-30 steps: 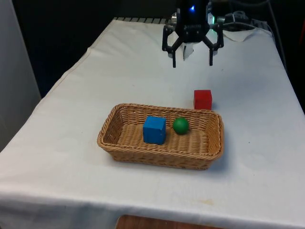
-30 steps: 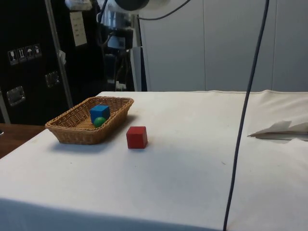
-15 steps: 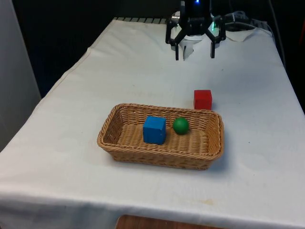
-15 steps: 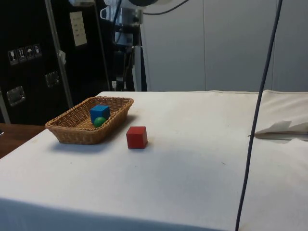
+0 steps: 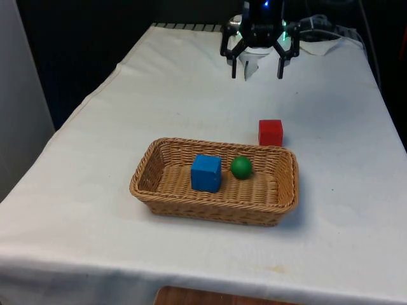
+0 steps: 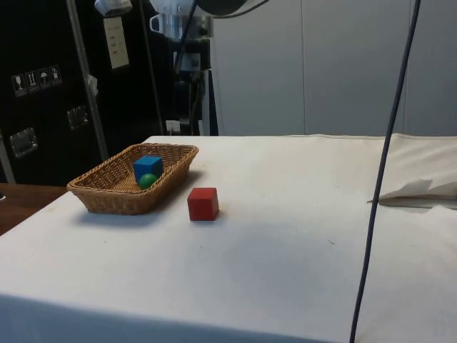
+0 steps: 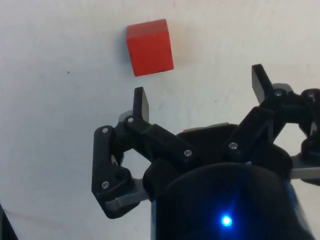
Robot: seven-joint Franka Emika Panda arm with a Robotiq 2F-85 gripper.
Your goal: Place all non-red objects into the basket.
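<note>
A blue cube [image 5: 206,173] and a green ball [image 5: 241,167] lie side by side in the wicker basket [image 5: 164,192], which sits toward the table's [image 5: 95,152] near edge. A red cube [image 5: 270,132] rests on the cloth just beyond the basket's far rim. The gripper [image 5: 255,71] hangs wide open and empty above the table near the red cube.

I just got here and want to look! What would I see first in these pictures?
First you'd spot the wicker basket in the middle of the white table, with a blue cube and a green ball side by side inside it. Just behind the basket, out on the cloth, sits a red cube. Further back the black gripper hangs in the air, open and holding nothing.
</note>
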